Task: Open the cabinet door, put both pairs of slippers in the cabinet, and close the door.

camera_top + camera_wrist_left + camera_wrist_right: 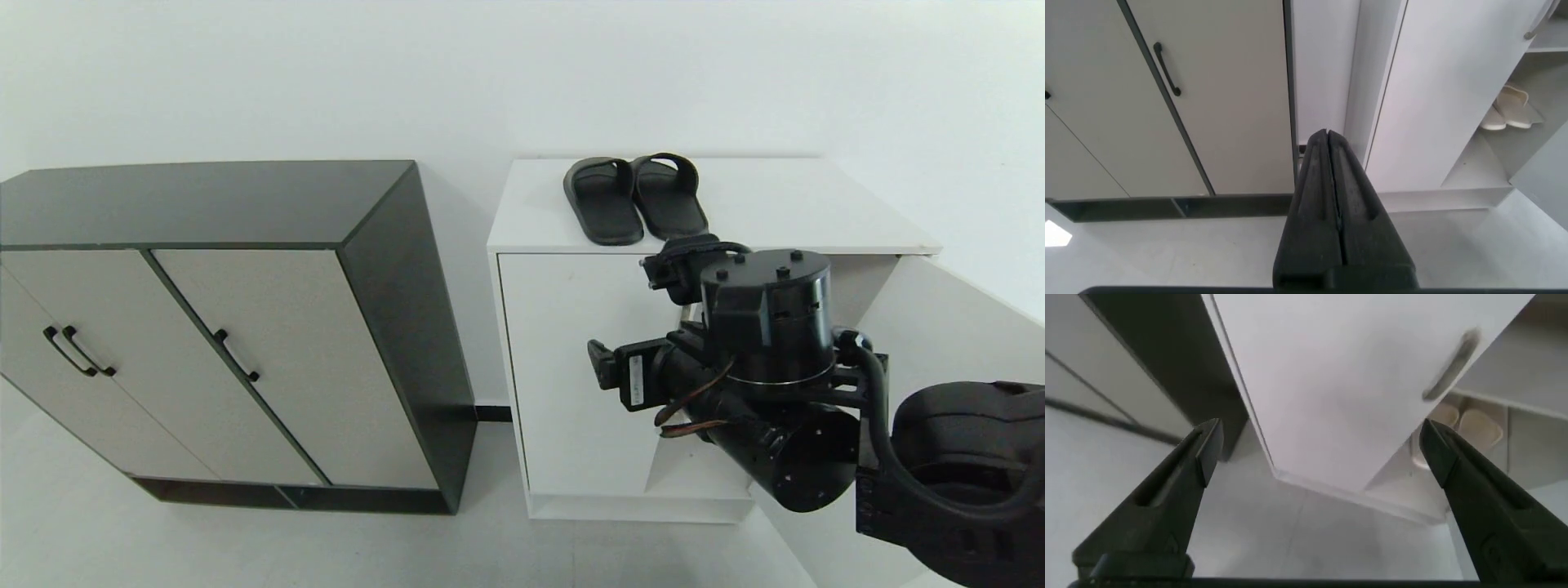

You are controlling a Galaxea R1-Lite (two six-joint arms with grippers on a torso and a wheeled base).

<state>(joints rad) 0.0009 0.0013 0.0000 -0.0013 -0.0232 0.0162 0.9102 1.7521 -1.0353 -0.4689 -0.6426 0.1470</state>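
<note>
A pair of black slippers [635, 198] lies on top of the white cabinet [775, 204]. The cabinet's right door [963, 327] stands swung open, and its left door [571, 367] with a handle [1449, 366] is closed. Inside, a pair of pale beige slippers [1507, 110] rests on a low shelf, the same slippers [1458, 425] showing past the left door's edge. My right gripper [1320, 429] is open and holds nothing, in front of the white cabinet, with the right arm [767, 327] below the black slippers. My left gripper [1327, 135] is shut and empty, low, facing the gap between the two cabinets.
A dark cabinet [204, 196] with closed beige doors and black handles [237, 355] stands to the left of the white one, against the white wall. Bare light floor [326, 547] lies in front of both cabinets.
</note>
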